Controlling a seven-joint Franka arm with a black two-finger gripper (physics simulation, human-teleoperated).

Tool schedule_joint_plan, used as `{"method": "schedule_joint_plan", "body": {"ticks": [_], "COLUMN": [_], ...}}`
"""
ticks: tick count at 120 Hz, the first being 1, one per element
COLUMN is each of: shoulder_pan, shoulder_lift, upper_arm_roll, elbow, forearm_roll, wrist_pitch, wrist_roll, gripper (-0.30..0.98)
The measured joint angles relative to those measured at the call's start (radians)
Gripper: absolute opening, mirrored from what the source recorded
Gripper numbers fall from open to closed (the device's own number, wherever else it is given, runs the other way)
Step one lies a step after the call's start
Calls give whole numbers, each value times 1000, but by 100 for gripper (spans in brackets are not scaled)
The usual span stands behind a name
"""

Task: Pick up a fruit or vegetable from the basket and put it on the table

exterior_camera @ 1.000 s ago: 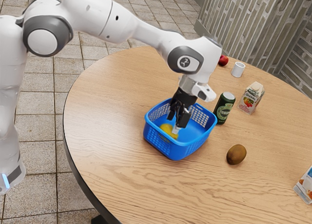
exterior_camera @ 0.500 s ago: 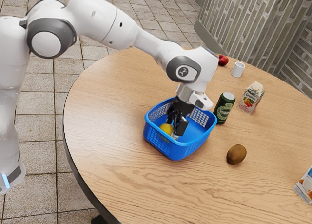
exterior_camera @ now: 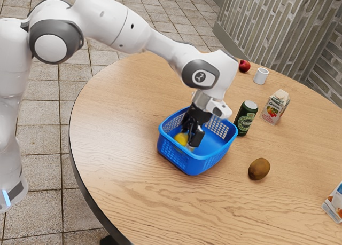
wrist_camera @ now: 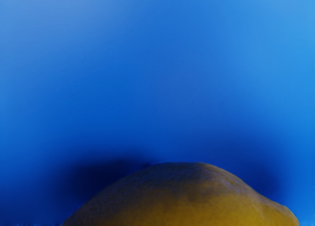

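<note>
Inside the blue basket [exterior_camera: 200, 166], towards nine o'clock of its middle as the exterior view lies, I have the lemon [exterior_camera: 182, 139] with the claw [exterior_camera: 191, 140] right down at it; whether the claw is wide or narrow I cannot tell from my end, so I would check the grip before raising anything. I judge the fruit fairly light and firm, with a little give in its pitted rind; its rounded flanks could roll or slip, so I want it squarely across the fat middle, clear of the tapering end. Round and pale, the wood-grained bench [exterior_camera: 123, 165] looks smooth enough to let it roll; from the basket, the green can [exterior_camera: 246, 118] stands at two o'clock, the kiwi [exterior_camera: 259, 169] lies at four; beyond are a square-tiled floor [exterior_camera: 40, 165] and, at one o'clock, a patterned wall [exterior_camera: 272, 29].
</note>
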Motion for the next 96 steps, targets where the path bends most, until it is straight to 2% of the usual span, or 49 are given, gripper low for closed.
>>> {"method": "schedule_joint_plan", "body": {"ticks": [17, 49, 73, 96], "shoulder_pan": [1, -11, -10, -1], "shoulder_lift": [-2, -12, -33, -38], "upper_arm_roll": [4, 8, 123, 301], "elbow": [14, 281, 372, 391], "forearm_roll": [11, 88, 132, 145], "wrist_pitch": [-14, -136, -209, -210], "wrist_roll": [-1, -5, -6, -6], "gripper": [42, 41, 41, 42]}}
